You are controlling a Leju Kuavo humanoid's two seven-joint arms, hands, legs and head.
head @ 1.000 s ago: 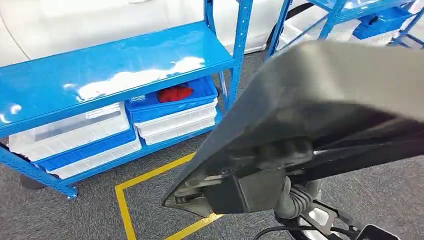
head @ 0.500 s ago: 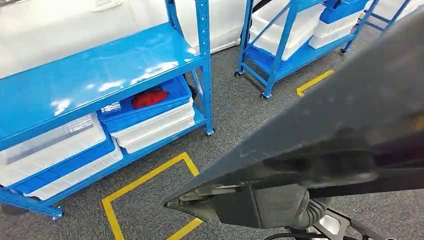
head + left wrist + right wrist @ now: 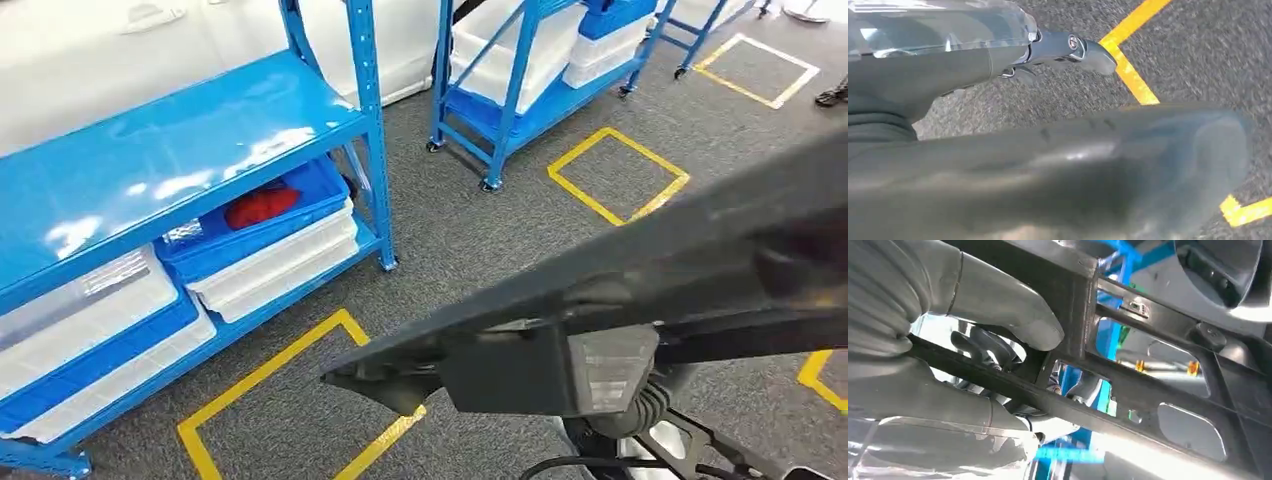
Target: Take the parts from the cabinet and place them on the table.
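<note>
We carry a large dark grey part (image 3: 640, 290), a long panel with ribs and openings on its underside, and in the head view it crosses the lower right of the scene, high above the grey carpet floor (image 3: 480, 240). Our right hand (image 3: 963, 335) grips it: in the right wrist view the thick grey thumb (image 3: 1013, 315) presses on one face of a bar of the part, and darker fingers (image 3: 980, 347) curl around from the other side, so this hand is closed on the part. Our left hand (image 3: 1048, 50) is seen in the left wrist view open, with its own thumb blurred close to the camera. Its dark fingers (image 3: 1088, 50) reach out over the carpet and hold nothing.

To the left in the head view stands a blue shelf rack (image 3: 180, 150). On its lower level a blue bin (image 3: 290, 210) with something red (image 3: 258, 206) inside sits on white trays (image 3: 280, 270), and more white and blue bins (image 3: 90, 330) lie beside them. A second blue rack (image 3: 520, 80) with white bins is farther back. Yellow tape squares (image 3: 615, 175) are marked on the carpet, one of them directly under the tip of the part
</note>
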